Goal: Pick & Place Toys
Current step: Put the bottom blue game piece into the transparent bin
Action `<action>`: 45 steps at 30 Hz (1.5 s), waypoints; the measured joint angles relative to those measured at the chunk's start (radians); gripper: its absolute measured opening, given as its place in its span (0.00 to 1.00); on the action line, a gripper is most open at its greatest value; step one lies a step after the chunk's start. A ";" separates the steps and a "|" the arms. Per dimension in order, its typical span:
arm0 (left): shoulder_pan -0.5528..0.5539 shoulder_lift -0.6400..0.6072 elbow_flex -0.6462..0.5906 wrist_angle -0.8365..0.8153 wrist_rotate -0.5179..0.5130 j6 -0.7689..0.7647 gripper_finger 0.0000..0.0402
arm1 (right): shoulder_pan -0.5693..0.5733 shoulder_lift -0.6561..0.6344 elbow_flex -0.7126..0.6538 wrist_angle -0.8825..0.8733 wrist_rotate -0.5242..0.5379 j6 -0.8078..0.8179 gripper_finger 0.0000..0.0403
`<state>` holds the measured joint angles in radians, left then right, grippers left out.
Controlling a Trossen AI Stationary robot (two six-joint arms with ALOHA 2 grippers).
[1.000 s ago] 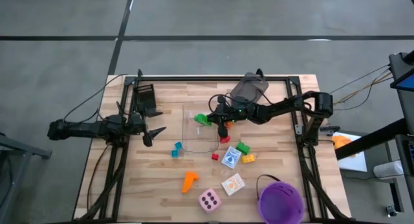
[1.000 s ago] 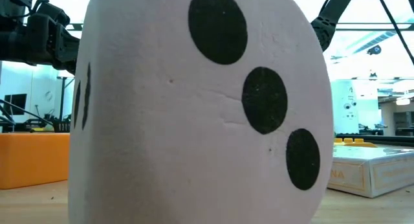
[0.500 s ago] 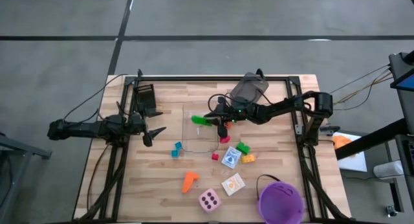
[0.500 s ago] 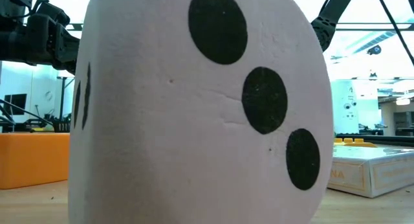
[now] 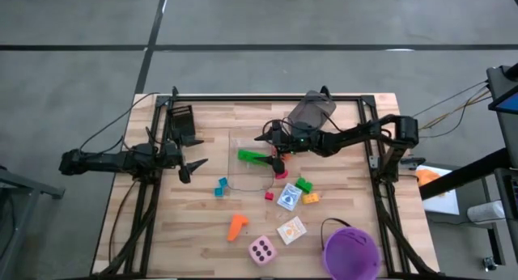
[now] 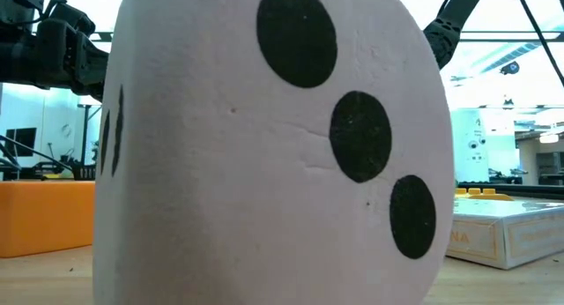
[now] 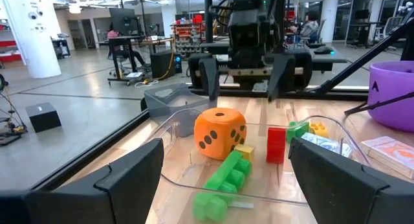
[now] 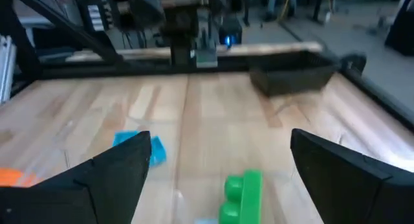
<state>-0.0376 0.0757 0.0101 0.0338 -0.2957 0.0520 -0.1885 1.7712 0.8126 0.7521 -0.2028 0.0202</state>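
High view: light wood slat table (image 5: 202,231) w/ black frame rails, grey concrete floor w/ dark seams all round. Clear tray (image 5: 235,183) mid-table; long green brick (image 5: 252,156) lies inside it near its right side. Right gripper (image 5: 273,154) sits over tray's right edge, fingers spread wide, nothing in them; green brick just beside fingertips. Left gripper (image 5: 190,165) parked at table's left, well apart from tray, fingers spread, empty. Loose toys on wood: teal bricks (image 5: 220,186) just left of tray, small red brick (image 5: 269,196), another green brick (image 5: 304,184), yellow brick (image 5: 311,198), two white cards (image 5: 289,197), orange peg (image 5: 235,225), pink die (image 5: 261,250). Purple bucket (image 5: 350,252) at front right corner. Dark bin (image 5: 182,123) back left.

Low view: pink die (image 6: 273,146) w/ black dots fills nearly whole frame; orange peg (image 6: 44,217) to one side, card (image 6: 507,230) to other; bright lab w/ windows behind.

Left wrist view: tray wall (image 7: 174,185) close up, inside it green brick (image 7: 226,175); beyond it orange die (image 7: 220,132), red brick (image 7: 276,145). Right gripper (image 7: 246,81) beyond, fingers wide. Open workshop floor, white pillar, benches behind.

Right wrist view: green brick (image 8: 240,197) below between own fingers, not held; teal brick (image 8: 139,149) on wood, dark bin (image 8: 294,76) further off.
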 joint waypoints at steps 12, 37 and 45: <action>0.000 0.000 0.000 0.004 0.000 -0.008 0.83 | 0.010 -0.032 -0.280 0.607 0.036 -0.021 0.91; 0.000 0.549 0.101 0.009 0.147 -0.211 0.83 | 0.023 -0.633 -0.540 0.027 0.241 -0.012 0.91; -0.008 0.779 0.193 -0.084 0.359 -0.311 0.83 | 0.024 -0.645 -0.541 -0.043 0.241 -0.001 0.91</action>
<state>-0.0456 0.8547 0.2034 -0.0498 0.0634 -0.2588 -0.1650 1.1263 0.2718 0.7092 0.0380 0.0193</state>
